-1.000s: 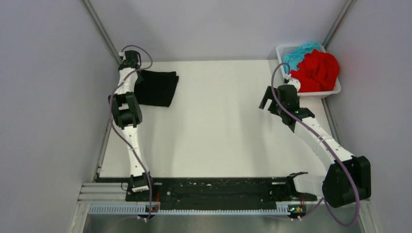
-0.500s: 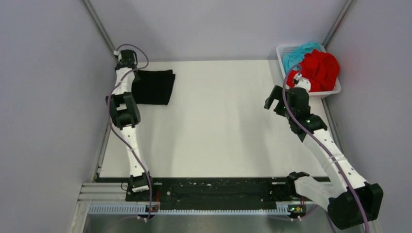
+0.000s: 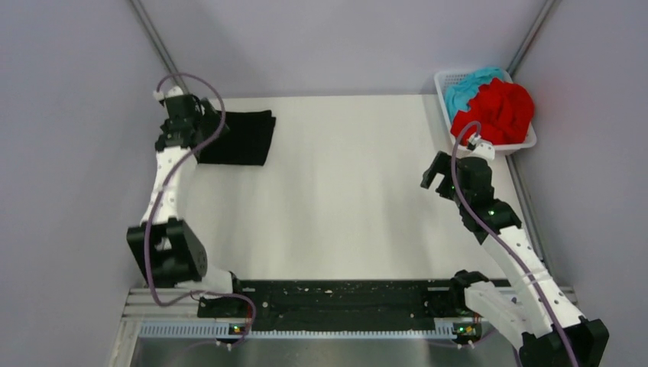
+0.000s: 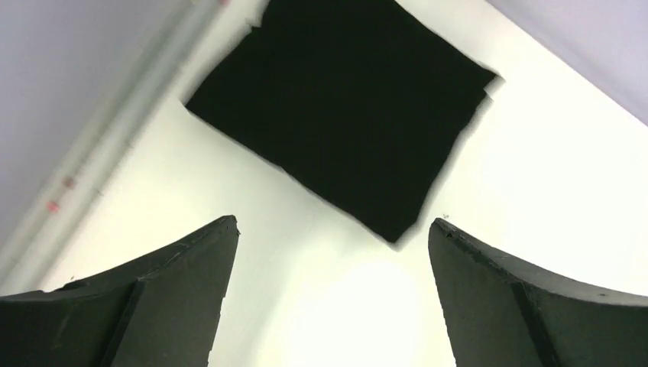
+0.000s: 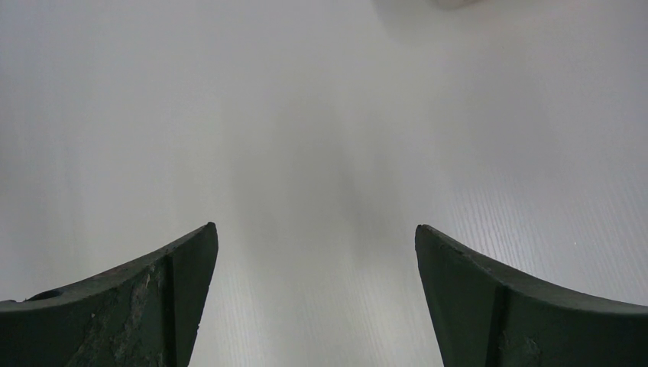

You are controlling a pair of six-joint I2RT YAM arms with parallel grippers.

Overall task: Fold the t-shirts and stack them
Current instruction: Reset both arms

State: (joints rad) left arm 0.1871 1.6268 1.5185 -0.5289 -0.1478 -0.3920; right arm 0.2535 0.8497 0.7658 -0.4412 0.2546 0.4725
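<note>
Left hand: I found the left gripper [image 4: 332, 222] with its jaws standing wide and nothing between them. It hung high above the left part of the black cloth, not touching it.
Right hand: the right gripper [image 5: 315, 228] was likewise spread wide and empty, over bare table near the basket.
Black shirt: the solid black t-shirt, folded into a flat rectangle [image 4: 344, 115], lay at the far left of the table, beside the wall rail. Its edges looked tidy.
Remaining shirts: the crumpled bright red t-shirt [image 3: 500, 111] sat heaped on the teal-blue t-shirt [image 3: 464, 82] in the white plastic mesh basket [image 3: 529, 142] at the far right corner.
Step in hand: I judged it to be drawing the left arm back from the folded black shirt.
Recommended method: I would pinch a single upper fold of red only and lift it clear of the rim, so the teal stays behind. I would then spread it flat mid-table before any fold.
Caution: I would draw the left arm back high, clear of the black shirt's edge.
</note>
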